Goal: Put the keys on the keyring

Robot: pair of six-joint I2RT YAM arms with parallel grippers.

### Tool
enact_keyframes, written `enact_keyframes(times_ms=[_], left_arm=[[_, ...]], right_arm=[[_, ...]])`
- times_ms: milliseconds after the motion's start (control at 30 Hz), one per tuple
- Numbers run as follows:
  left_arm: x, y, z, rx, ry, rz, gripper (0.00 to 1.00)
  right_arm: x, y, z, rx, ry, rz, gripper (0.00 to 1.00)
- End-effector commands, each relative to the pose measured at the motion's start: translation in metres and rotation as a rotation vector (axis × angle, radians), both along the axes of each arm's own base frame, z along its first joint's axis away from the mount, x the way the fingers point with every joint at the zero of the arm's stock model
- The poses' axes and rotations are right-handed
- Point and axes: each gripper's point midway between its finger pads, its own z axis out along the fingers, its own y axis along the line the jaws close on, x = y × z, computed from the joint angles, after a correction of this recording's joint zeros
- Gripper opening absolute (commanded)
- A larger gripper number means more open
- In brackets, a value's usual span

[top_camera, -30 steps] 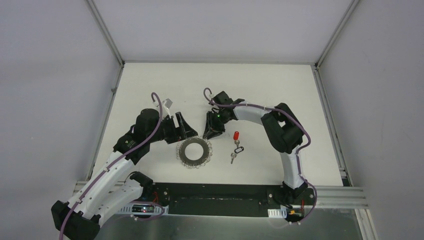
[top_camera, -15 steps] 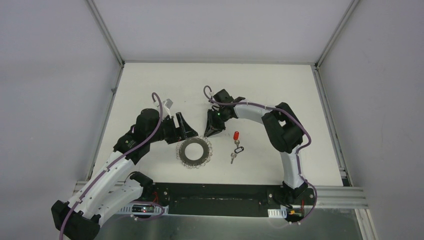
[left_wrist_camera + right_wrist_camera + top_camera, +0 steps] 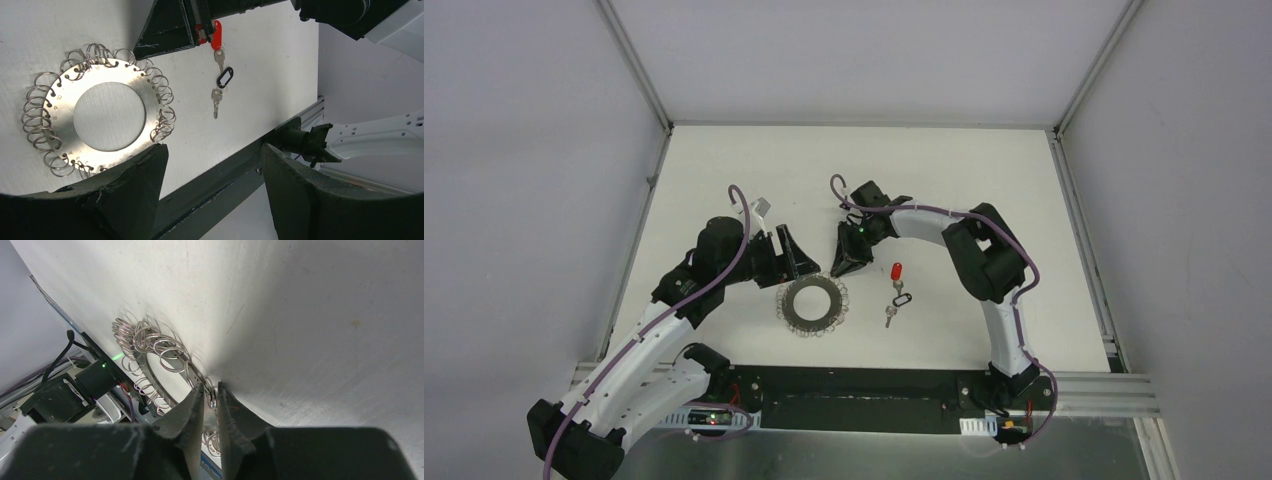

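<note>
Your keys lie flat on the white table, off to the right of the keyring and apart from it, touching neither the ring nor either claw. The cluster runs in a line: the red-headed key at the end farther from the arm bases, the dark loop in the middle, and the small silver key at the near end, roughly level with the keyring's near rim. The keyring also lies flat, a silvery plate with a round hole and wire loops fringing its edge all the way round. Your right claw sits at the keyring's far right edge, between the ring and the red-headed key, its tips down at the table. In the right wrist view its two fingers are pinched to a thin slit with one of the keyring's wire loops caught in that slit (so it reads as clenched on a loop, not on the keys). Your left claw is at the keyring's far left side, above the table, with its fingers spread wide and nothing between them. In the left wrist view the keyring's near rim lies just beyond one fingertip, and the keys show farther out past the ring.
</note>
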Motion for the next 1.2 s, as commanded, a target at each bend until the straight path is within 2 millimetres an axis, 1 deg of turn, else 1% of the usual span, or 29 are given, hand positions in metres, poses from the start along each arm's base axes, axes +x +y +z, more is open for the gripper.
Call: enact_keyframes(times_ms=[0, 67, 233, 400, 567, 700, 767, 900, 1033, 1067, 1100, 1167], left_arm=[[0.005, -0.004, 0.017, -0.023, -0.063, -0.017, 0.71], [0.005, -0.004, 0.017, -0.023, -0.064, -0.017, 0.71], [0.005, -0.003, 0.020, -0.026, -0.074, -0.018, 0.71], [0.006, -0.003, 0.026, -0.025, -0.090, -0.018, 0.71], [0.005, -0.002, 0.027, -0.016, -0.093, -0.023, 0.71], [0.004, 0.001, 0.033, -0.006, -0.120, -0.021, 0.71], [0.004, 0.003, 0.040, 0.002, -0.148, -0.022, 0.70], [0.003, 0.008, 0.058, 0.011, -0.239, -0.033, 0.70], [0.000, 0.012, 0.080, 0.025, -0.359, -0.062, 0.70], [-0.001, 0.013, 0.085, 0.029, -0.392, -0.071, 0.70], [-0.002, 0.013, 0.091, 0.027, -0.417, -0.080, 0.70], [-0.006, 0.012, 0.101, 0.033, -0.488, -0.124, 0.70]], right_arm=[[0.008, 0.009, 0.008, 0.036, -0.017, 0.006, 0.19], [0.007, 0.011, 0.009, 0.045, -0.009, 0.010, 0.18], [0.005, 0.015, 0.015, 0.075, -0.002, 0.027, 0.12], [0.005, 0.017, 0.023, 0.090, -0.013, 0.034, 0.01], [0.006, 0.016, 0.034, 0.094, -0.047, 0.050, 0.00], [0.008, 0.016, 0.059, 0.129, -0.104, 0.068, 0.00], [0.007, 0.016, 0.077, 0.159, -0.136, 0.082, 0.00], [-0.002, 0.013, 0.123, 0.230, -0.232, 0.129, 0.00], [-0.017, 0.006, 0.170, 0.288, -0.362, 0.188, 0.00], [-0.021, 0.003, 0.185, 0.303, -0.415, 0.204, 0.00], [-0.024, 0.001, 0.190, 0.306, -0.436, 0.214, 0.00], [-0.031, -0.004, 0.208, 0.326, -0.494, 0.235, 0.00]])
